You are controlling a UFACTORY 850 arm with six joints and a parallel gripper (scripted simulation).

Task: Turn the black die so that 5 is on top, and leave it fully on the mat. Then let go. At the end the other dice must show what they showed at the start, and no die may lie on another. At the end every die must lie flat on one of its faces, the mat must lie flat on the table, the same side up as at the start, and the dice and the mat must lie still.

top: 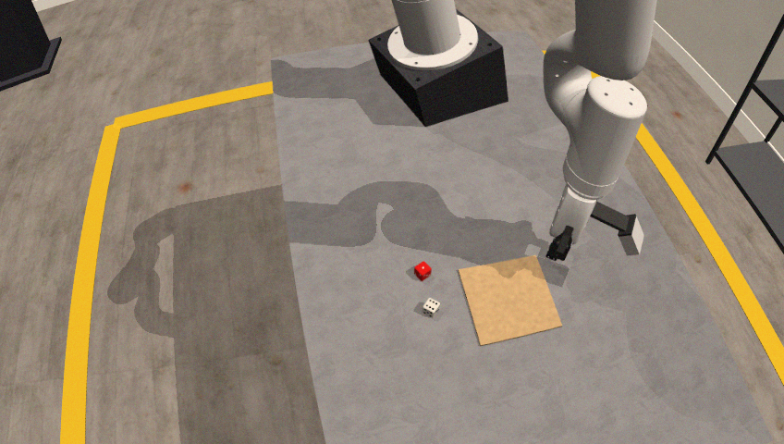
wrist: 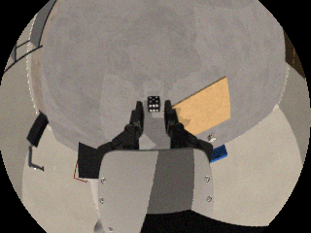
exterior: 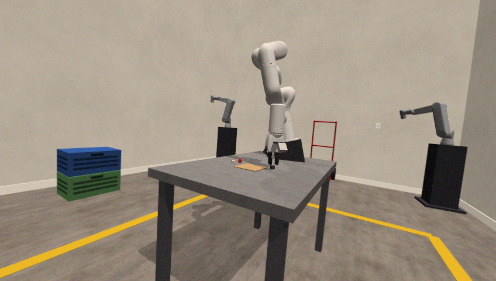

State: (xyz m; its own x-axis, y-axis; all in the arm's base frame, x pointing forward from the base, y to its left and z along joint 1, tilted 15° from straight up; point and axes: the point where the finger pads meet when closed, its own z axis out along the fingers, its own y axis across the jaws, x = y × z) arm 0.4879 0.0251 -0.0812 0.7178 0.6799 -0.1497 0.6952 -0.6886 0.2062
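The black die lies on the grey table just off the far right corner of the tan mat. It also shows as a small dark cube in the exterior view. My gripper points straight down over it, partly open, with one finger on each side of the die and small gaps between. In the top view the fingers mostly hide the die. The die's top face shows white pips in the wrist view; I cannot read the number.
A red die and a white die lie on the table left of the mat, apart from each other. The arm's black base stands at the far table edge. The right table edge is well away from the gripper.
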